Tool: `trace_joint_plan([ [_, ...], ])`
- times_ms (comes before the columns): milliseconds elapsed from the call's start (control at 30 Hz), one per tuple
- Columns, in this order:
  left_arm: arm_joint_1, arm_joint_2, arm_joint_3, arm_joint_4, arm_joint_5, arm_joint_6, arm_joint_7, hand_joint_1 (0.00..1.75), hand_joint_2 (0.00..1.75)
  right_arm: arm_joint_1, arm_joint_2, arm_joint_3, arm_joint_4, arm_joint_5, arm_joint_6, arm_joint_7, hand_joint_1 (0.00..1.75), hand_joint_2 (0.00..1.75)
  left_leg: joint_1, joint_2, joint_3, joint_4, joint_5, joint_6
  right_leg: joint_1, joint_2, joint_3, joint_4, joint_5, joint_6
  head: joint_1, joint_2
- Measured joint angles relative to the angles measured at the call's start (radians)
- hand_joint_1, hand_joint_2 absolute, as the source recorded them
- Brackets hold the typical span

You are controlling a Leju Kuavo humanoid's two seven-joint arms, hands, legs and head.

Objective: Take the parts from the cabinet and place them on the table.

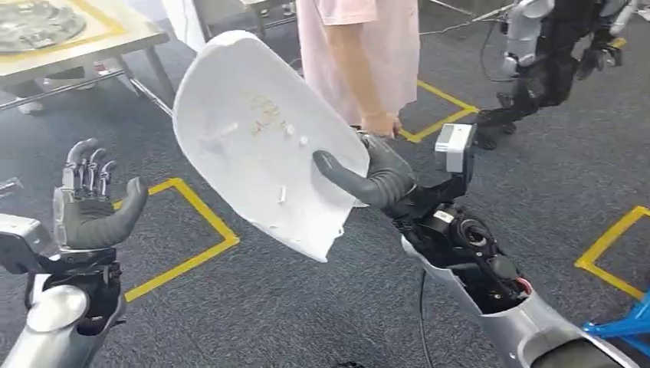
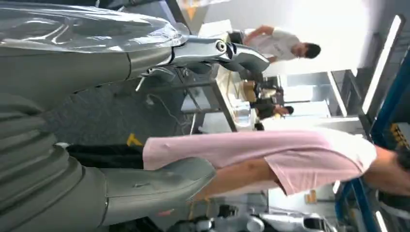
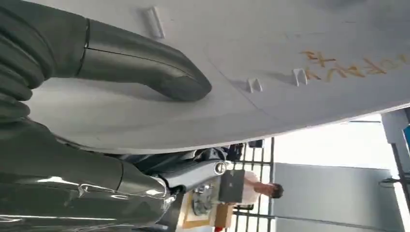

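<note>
The right hand (image 1: 368,178) grips a white shell (image 1: 260,138), a broad, smooth, curved plastic panel with small raised tabs and faint orange writing on its inner face. The thick grey ribbed thumb (image 3: 145,67) presses on that inner face while the darker fingers wrap behind the edge; the shell rises up and to the left of the hand, held clear of the floor. The left hand (image 1: 88,203) is raised off to the left, well apart from the shell, fingers upright and spread, thumb stuck out, holding nothing. Just beyond the right hand stands a person (image 1: 360,54) in a pink garment. Below lies grey carpet (image 1: 306,307) with yellow tape lines. Far beyond the left hand is a table (image 1: 84,38).
</note>
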Motion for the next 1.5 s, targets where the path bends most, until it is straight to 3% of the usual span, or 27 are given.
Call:
trace_joint_plan([
  [67, 0.000, -0.001, 0.000, 0.000, 0.000, 0.000, 0.000, 0.00, 1.75, -0.001, 0.000, 0.000, 0.000, 0.000, 0.000, -0.002, 1.75, 1.75, -0.001, -0.029, 0.006, 0.000, 0.000, -0.001, 0.002, 0.058, 0.073, -0.187, 0.100, -0.017, 0.012, 0.000],
  [100, -0.002, -0.001, 0.000, 0.001, 0.001, 0.004, 0.000, 0.00, 1.75, 0.000, 0.000, 0.000, 0.001, 0.001, 0.001, -0.003, 1.75, 1.75, -0.005, -0.038, 0.001, 0.002, 0.000, -0.004, -0.003, 0.095, 0.083, -0.209, 0.092, -0.023, 0.003, 0.000],
  [233, 0.000, 0.000, 0.000, 0.001, 0.004, 0.007, 0.000, 0.00, 1.75, -0.002, 0.000, 0.000, 0.002, 0.002, 0.005, -0.005, 1.75, 1.75, 0.004, -0.093, -0.012, -0.006, 0.016, -0.032, -0.001, 0.050, 0.112, -0.244, 0.090, -0.028, 0.011, 0.000],
  [267, 0.001, 0.001, 0.000, 0.001, 0.004, 0.007, 0.000, 0.00, 1.75, -0.004, 0.001, 0.001, 0.002, 0.002, 0.005, -0.005, 1.75, 1.75, 0.000, -0.057, -0.013, 0.004, 0.004, -0.033, -0.007, 0.027, 0.123, -0.258, 0.098, -0.028, 0.010, 0.000],
  [300, -0.005, 0.002, 0.000, 0.001, 0.004, 0.007, -0.002, 0.00, 1.75, -0.003, 0.001, 0.000, 0.002, 0.002, 0.005, -0.006, 1.75, 1.75, -0.006, 0.007, -0.038, 0.053, -0.031, -0.039, -0.009, 0.017, 0.127, -0.263, 0.099, -0.033, -0.010, 0.000],
  [333, -0.008, 0.002, 0.000, 0.001, 0.004, 0.007, -0.002, 0.00, 1.75, -0.004, 0.001, 0.000, 0.002, 0.002, 0.005, -0.006, 1.75, 1.75, -0.002, 0.042, -0.077, 0.131, -0.069, -0.046, -0.008, 0.002, 0.126, -0.264, 0.099, -0.036, -0.019, 0.000],
  [400, -0.002, 0.001, 0.000, 0.002, 0.004, 0.007, -0.002, 0.00, 1.75, -0.001, 0.000, 0.001, 0.003, 0.002, 0.005, -0.005, 1.75, 1.75, 0.009, 0.072, -0.161, 0.294, -0.131, -0.056, -0.007, -0.028, 0.125, -0.263, 0.098, -0.036, -0.024, 0.000],
  [433, -0.001, 0.002, 0.000, 0.003, 0.005, 0.007, -0.002, 0.00, 1.75, 0.000, 0.000, 0.001, 0.004, 0.002, 0.005, -0.005, 1.75, 1.75, 0.012, 0.076, -0.181, 0.329, -0.133, -0.060, -0.008, -0.043, 0.124, -0.263, 0.097, -0.036, -0.029, 0.000],
  [467, -0.001, 0.002, 0.000, 0.005, 0.005, 0.007, -0.001, 0.00, 1.75, 0.000, 0.000, 0.001, 0.005, 0.002, 0.005, -0.005, 1.75, 1.75, 0.016, 0.078, -0.173, 0.309, -0.113, -0.063, -0.009, -0.056, 0.124, -0.262, 0.095, -0.033, -0.035, 0.000],
  [533, -0.002, 0.002, 0.000, 0.005, 0.005, 0.007, -0.001, 0.00, 1.75, -0.001, 0.000, 0.001, 0.006, 0.002, 0.005, -0.005, 1.75, 1.75, 0.020, 0.096, -0.081, 0.140, -0.032, -0.066, -0.012, -0.084, 0.127, -0.259, 0.089, -0.026, -0.041, 0.000],
  [600, -0.007, 0.002, 0.000, 0.005, 0.005, 0.008, -0.001, 0.00, 1.75, -0.002, 0.000, 0.001, 0.006, 0.002, 0.005, -0.005, 1.75, 1.75, 0.013, 0.192, 0.000, -0.006, -0.004, -0.059, 0.000, -0.104, 0.131, -0.252, 0.077, -0.012, -0.052, 0.000],
  [733, -0.006, 0.003, 0.000, 0.005, 0.007, 0.016, 0.000, 0.00, 1.75, -0.005, 0.000, 0.001, 0.006, 0.001, 0.005, -0.005, 1.75, 1.75, 0.007, 0.129, -0.007, 0.001, -0.001, -0.026, 0.001, -0.148, 0.144, -0.252, 0.064, 0.009, -0.035, 0.000],
  [767, -0.005, 0.002, 0.000, 0.004, 0.007, 0.016, 0.001, 0.00, 1.75, -0.005, 0.000, 0.000, 0.006, 0.001, 0.005, -0.005, 1.75, 1.75, 0.016, 0.115, 0.000, -0.005, 0.002, -0.019, -0.007, -0.134, 0.138, -0.246, 0.052, 0.016, -0.033, 0.000],
  [800, -0.007, 0.003, 0.000, 0.004, 0.007, 0.017, 0.000, 0.00, 1.75, -0.006, 0.000, 0.000, 0.006, 0.001, 0.005, -0.005, 1.75, 1.75, 0.016, 0.103, 0.000, -0.005, 0.001, -0.013, -0.010, -0.072, 0.127, -0.208, 0.022, 0.017, -0.027, 0.000],
  [833, -0.007, 0.002, 0.000, 0.005, 0.007, 0.017, 0.001, 0.00, 1.75, -0.007, 0.000, 0.000, 0.006, 0.000, 0.005, -0.006, 1.75, 1.75, 0.015, 0.093, 0.001, -0.005, 0.001, -0.007, -0.011, -0.035, 0.093, -0.129, -0.021, 0.015, -0.022, 0.000],
  [900, -0.005, 0.002, 0.000, 0.005, 0.007, 0.017, 0.001, 0.00, 1.75, -0.003, 0.000, 0.000, 0.010, 0.001, 0.005, -0.005, 1.75, 1.75, 0.012, 0.064, 0.000, -0.005, 0.000, -0.002, -0.007, -0.008, 0.006, 0.053, -0.091, 0.016, -0.008, 0.000],
  [933, -0.003, 0.002, 0.000, 0.005, 0.007, 0.017, 0.001, 0.00, 1.75, 0.001, 0.000, 0.000, 0.011, 0.001, 0.005, -0.005, 1.75, 1.75, 0.010, 0.048, 0.001, -0.004, 0.000, -0.002, -0.008, -0.007, -0.022, 0.100, -0.097, 0.015, -0.005, 0.000],
  [1000, -0.003, 0.002, 0.000, 0.005, 0.008, 0.017, 0.002, 0.00, 1.75, 0.003, 0.000, 0.000, 0.013, 0.001, 0.003, -0.004, 1.75, 1.75, 0.010, 0.015, 0.003, -0.003, 0.000, -0.003, -0.008, -0.004, -0.009, 0.045, -0.038, 0.010, -0.001, 0.000],
  [1067, -0.004, 0.002, 0.000, 0.005, 0.011, 0.017, 0.005, 0.00, 1.75, 0.000, 0.000, -0.002, 0.013, 0.000, -0.001, -0.004, 1.75, 1.75, 0.010, -0.016, 0.008, 0.000, -0.002, -0.006, -0.008, 0.026, 0.064, -0.139, 0.071, 0.000, 0.009, 0.000],
  [1100, -0.004, 0.002, 0.000, 0.005, 0.012, 0.017, 0.005, 0.00, 1.75, 0.000, 0.000, -0.001, 0.013, 0.000, -0.003, -0.004, 1.75, 1.75, 0.012, -0.026, 0.005, 0.000, -0.003, -0.008, -0.012, 0.086, 0.086, -0.199, 0.088, -0.005, 0.011, 0.000],
  [1133, -0.007, 0.002, 0.000, 0.005, 0.016, 0.017, 0.005, 0.00, 1.75, 0.000, 0.000, -0.001, 0.013, 0.000, -0.004, -0.004, 1.75, 1.75, 0.007, -0.040, -0.002, 0.006, -0.001, -0.014, -0.017, 0.097, 0.093, -0.217, 0.086, -0.005, 0.002, 0.000],
  [1233, -0.005, 0.003, 0.000, 0.005, 0.024, 0.015, 0.005, 0.00, 1.75, 0.000, 0.000, -0.001, 0.012, 0.000, -0.016, 0.002, 1.75, 1.75, 0.018, -0.076, -0.016, -0.003, 0.014, -0.038, -0.008, 0.067, 0.108, -0.230, 0.076, -0.008, 0.006, 0.000],
  [1267, -0.006, 0.005, 0.000, 0.005, 0.026, 0.015, 0.005, 0.00, 1.75, -0.001, 0.000, -0.001, 0.009, -0.003, -0.021, 0.004, 1.75, 1.75, 0.012, -0.067, -0.017, 0.000, 0.011, -0.041, -0.020, 0.054, 0.116, -0.244, 0.082, -0.014, 0.005, 0.000],
  [1300, -0.009, 0.006, 0.000, 0.005, 0.028, 0.016, 0.005, 0.00, 1.75, 0.000, 0.000, 0.000, 0.006, -0.011, -0.024, 0.011, 1.75, 1.75, 0.005, 0.004, -0.028, 0.023, -0.007, -0.046, -0.018, 0.044, 0.122, -0.249, 0.086, -0.018, -0.004, 0.000],
  [1367, -0.017, 0.006, -0.001, 0.005, 0.034, 0.018, 0.011, 0.00, 1.75, 0.003, 0.000, 0.000, 0.000, -0.024, -0.032, 0.020, 1.75, 1.75, 0.009, 0.063, -0.100, 0.171, -0.084, -0.055, -0.013, 0.023, 0.122, -0.249, 0.086, -0.025, -0.021, 0.000],
  [1433, -0.016, 0.007, -0.002, 0.005, 0.041, 0.020, 0.019, 0.00, 1.75, 0.009, 0.000, 0.000, 0.000, -0.034, -0.040, 0.025, 1.75, 1.75, 0.015, 0.076, -0.175, 0.321, -0.132, -0.061, -0.011, 0.005, 0.120, -0.249, 0.085, -0.026, -0.028, 0.000],
  [1500, -0.016, 0.009, -0.005, 0.005, 0.052, 0.020, 0.027, 0.00, 1.75, 0.012, 0.000, 0.000, 0.000, -0.034, -0.047, 0.033, 1.75, 1.75, 0.020, 0.077, -0.161, 0.291, -0.095, -0.063, -0.011, -0.007, 0.121, -0.249, 0.084, -0.025, -0.036, 0.000],
])
